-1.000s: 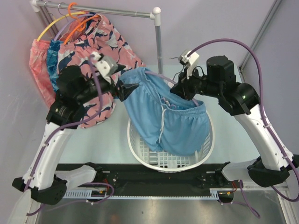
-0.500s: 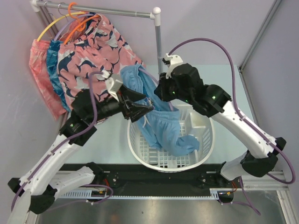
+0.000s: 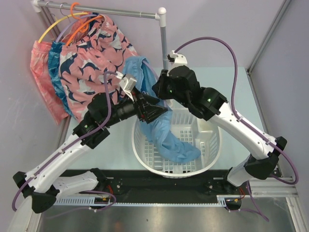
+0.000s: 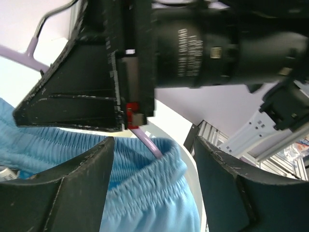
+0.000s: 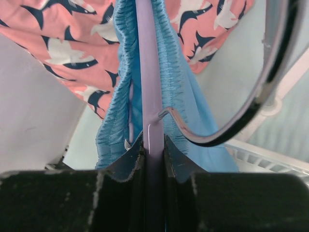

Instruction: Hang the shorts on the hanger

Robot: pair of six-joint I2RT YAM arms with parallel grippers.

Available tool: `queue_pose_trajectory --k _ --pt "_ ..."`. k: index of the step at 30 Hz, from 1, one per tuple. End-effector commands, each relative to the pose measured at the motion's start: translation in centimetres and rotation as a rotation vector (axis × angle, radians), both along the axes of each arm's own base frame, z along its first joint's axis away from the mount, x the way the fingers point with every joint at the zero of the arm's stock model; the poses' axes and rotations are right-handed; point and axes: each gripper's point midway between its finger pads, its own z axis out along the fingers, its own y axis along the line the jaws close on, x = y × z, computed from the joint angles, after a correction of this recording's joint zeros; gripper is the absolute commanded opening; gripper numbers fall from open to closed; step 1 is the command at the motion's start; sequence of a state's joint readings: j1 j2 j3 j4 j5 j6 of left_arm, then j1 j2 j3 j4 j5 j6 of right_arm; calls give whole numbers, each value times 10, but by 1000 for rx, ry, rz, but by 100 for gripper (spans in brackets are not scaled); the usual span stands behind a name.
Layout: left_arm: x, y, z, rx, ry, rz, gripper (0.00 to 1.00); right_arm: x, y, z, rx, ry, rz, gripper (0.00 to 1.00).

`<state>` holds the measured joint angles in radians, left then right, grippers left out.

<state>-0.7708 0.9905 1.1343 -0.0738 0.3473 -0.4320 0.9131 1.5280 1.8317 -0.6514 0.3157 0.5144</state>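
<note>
The light-blue shorts [image 3: 166, 133] hang bunched from near the rack down into the basket. My right gripper [image 3: 161, 92] is shut on the lavender hanger's bar [image 5: 148, 72], with the shorts' elastic waistband [image 5: 178, 82] gathered on both sides of the bar. My left gripper [image 3: 158, 108] is open, just below the right gripper. In the left wrist view its jaws [image 4: 154, 193] stand wide apart around the waistband [image 4: 145, 188], and a piece of the hanger [image 4: 148, 144] pokes into the fabric. The hanger's hook shows in the right wrist view.
A white laundry basket [image 3: 212, 154] holds the shorts' lower end. At back left a rack pole [image 3: 164, 38] carries pink patterned shorts [image 3: 91, 53], teal shorts [image 3: 55, 63], an orange hanger [image 3: 79, 21] and a yellow hanger [image 3: 48, 29].
The right gripper swung left toward the rack with the hanger. The shorts went from spread wide to bunched and hanging. The left gripper reached right, in under the waistband.
</note>
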Motion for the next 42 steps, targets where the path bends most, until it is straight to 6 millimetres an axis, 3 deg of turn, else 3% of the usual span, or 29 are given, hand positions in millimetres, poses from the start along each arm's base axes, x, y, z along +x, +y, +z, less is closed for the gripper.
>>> queue_pose_trajectory --k 1,11,14,15,17,18,20,21,23,24,25,26,27,30,33,36,39,42 --pt "9 -7 6 -55 43 29 69 7 8 78 293 -145 -56 0" --pt "16 -16 3 -65 113 34 57 -3 13 90 323 -193 -41 0" --pt "12 -17 5 -74 132 12 40 -5 13 94 334 -205 -39 0" --pt "10 -17 9 -82 129 7 24 -5 12 95 335 -208 -40 0" --pt "6 -15 17 -94 120 -4 9 -5 10 95 325 -218 -39 1" --pt "4 -13 22 -93 110 -8 1 -6 8 96 321 -228 -36 11" --pt "-1 -8 33 -96 81 -11 1 -8 5 99 301 -260 -26 23" --pt "-4 -3 41 -91 52 -6 1 -10 0 106 310 -288 -22 34" --pt "-11 4 54 -91 6 -14 0 -14 -7 115 276 -351 -4 47" --pt "-15 10 63 -84 -21 -16 0 -19 -18 131 298 -395 -12 56" --pt "-17 12 66 -76 -32 -21 0 -18 -24 132 286 -415 -20 61" --pt "-20 15 71 -71 -51 -34 0 -19 -31 137 264 -450 -21 72" --pt "-22 20 79 -63 -70 -33 0 -24 -42 147 268 -481 -22 78" --pt "-23 33 94 -64 -85 -43 1 -28 -62 148 201 -528 -33 91" --pt "-34 43 106 -60 -72 -129 0 -31 -87 150 153 -552 -50 99" --pt "-33 49 107 -23 -26 -176 0 -29 -115 153 98 -581 -89 100" --pt "-51 66 147 -24 -143 -197 0 -27 -140 157 58 -614 -136 100" --pt "-58 82 174 -21 -192 -171 0 -28 -158 164 49 -638 -170 100"
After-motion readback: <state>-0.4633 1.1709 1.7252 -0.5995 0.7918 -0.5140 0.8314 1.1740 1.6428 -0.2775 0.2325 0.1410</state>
